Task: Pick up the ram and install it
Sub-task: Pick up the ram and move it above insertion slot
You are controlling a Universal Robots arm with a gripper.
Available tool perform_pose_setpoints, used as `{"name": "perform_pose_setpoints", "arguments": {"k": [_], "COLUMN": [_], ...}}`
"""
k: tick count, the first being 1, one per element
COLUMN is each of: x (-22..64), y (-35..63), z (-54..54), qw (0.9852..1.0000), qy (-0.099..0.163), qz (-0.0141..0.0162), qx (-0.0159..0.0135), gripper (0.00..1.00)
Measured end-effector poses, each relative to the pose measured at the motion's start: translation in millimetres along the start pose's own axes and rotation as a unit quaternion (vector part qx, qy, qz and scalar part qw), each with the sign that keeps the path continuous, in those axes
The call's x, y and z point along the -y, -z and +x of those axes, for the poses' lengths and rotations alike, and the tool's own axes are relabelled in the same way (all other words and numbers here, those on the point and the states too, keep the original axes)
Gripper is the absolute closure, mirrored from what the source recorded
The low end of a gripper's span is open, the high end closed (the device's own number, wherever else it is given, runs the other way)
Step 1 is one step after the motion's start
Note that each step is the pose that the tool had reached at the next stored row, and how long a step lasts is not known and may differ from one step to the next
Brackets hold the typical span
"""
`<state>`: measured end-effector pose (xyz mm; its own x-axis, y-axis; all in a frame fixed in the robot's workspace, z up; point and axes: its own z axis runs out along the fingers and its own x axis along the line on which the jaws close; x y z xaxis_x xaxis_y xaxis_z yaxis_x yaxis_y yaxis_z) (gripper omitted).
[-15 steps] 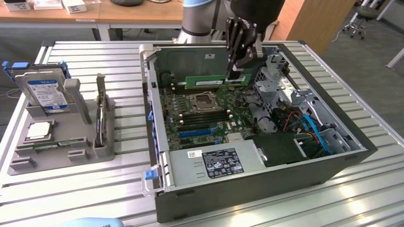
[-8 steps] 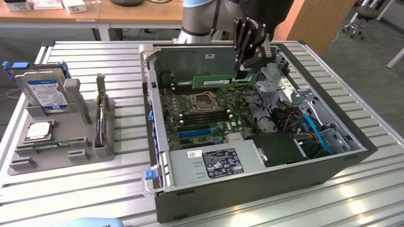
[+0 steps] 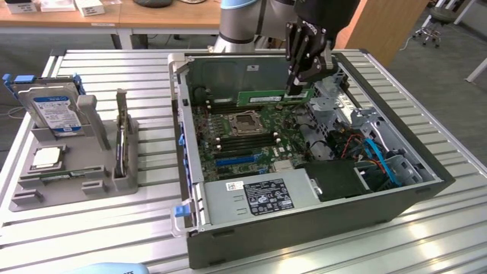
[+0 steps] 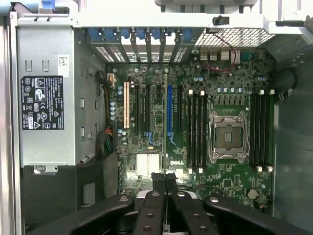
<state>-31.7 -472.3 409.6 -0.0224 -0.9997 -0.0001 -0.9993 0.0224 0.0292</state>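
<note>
The ram (image 3: 266, 97) is a long green stick held level above the motherboard (image 3: 228, 149) inside the open computer case (image 3: 304, 228). My gripper (image 3: 295, 88) is shut on the stick's end towards the exterior view's right, near the case's back wall. In the wrist view the ram (image 4: 166, 122) appears edge-on as a thin line running out from my gripper (image 4: 166, 180), over the board among the expansion slots, just left of the blue one. More memory slots (image 4: 261, 129) lie beyond the processor socket (image 4: 227, 137).
A grey power supply (image 3: 255, 197) fills the case's near corner, with drive bays and blue cables (image 3: 380, 160) at the exterior view's right. On the slatted table, a grey holder (image 3: 76, 171) carries a blue-labelled hard drive (image 3: 53, 111) and a silver processor (image 3: 47, 157).
</note>
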Motion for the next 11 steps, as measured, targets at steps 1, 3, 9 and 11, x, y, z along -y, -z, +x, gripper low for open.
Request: {"name": "perform_pose_setpoints", "arguments": {"k": [1,3,9,11], "x": [0.0,0.0,-0.2,-0.3], "y": [0.0,-0.1,-0.8,-1.2], "z": [0.0,-1.3,-10.6,-15.3], "qw": [1.0,1.0,1.0,1.0], "qy": [0.0,0.0,0.0,0.0], "qz": [0.0,0.0,0.0,0.0001], "qx": [0.0,0.0,0.0,0.0], "gripper": [0.88,0.88,0.88,0.88]}}
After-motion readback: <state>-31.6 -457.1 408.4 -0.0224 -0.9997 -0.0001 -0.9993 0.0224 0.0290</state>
